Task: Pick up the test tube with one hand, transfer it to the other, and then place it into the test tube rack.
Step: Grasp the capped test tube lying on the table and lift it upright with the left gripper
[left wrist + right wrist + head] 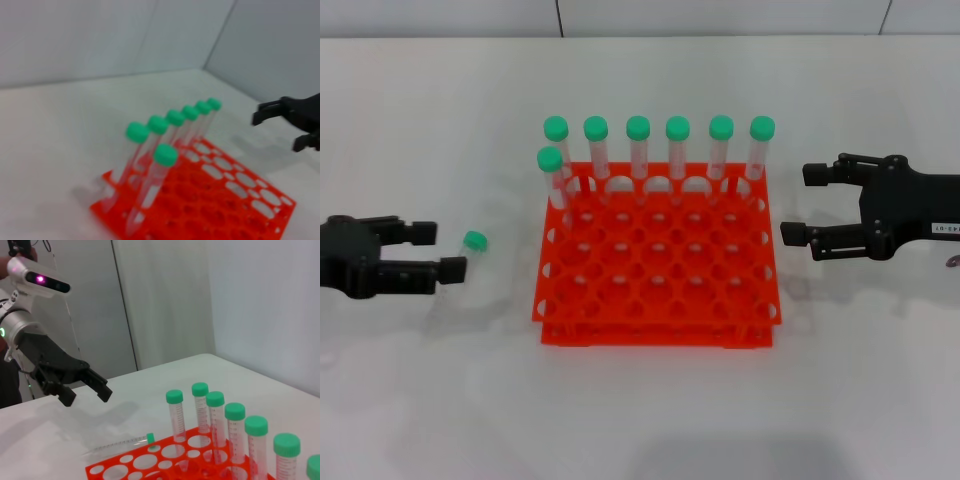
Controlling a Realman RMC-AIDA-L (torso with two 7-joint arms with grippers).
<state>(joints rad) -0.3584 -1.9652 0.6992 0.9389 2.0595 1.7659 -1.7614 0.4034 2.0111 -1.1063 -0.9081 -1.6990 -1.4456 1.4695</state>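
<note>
A clear test tube with a green cap (475,240) lies on the white table left of the orange-red rack (655,335); its clear body is faint in the head view. It shows plainly in the right wrist view (120,444), lying beside the rack (89,471). My left gripper (440,250), black and unlabelled, is open just left of the cap and holds nothing. In the right wrist view the left gripper (87,394) hangs above the tube. My right gripper (803,205), with a white label, is open and empty to the right of the rack.
Several identical green-capped tubes (638,150) stand upright in the rack's back row, with one more (551,175) in the second row at the left. The left wrist view shows these tubes (150,150), the rack (100,205) and the right gripper (280,129) beyond.
</note>
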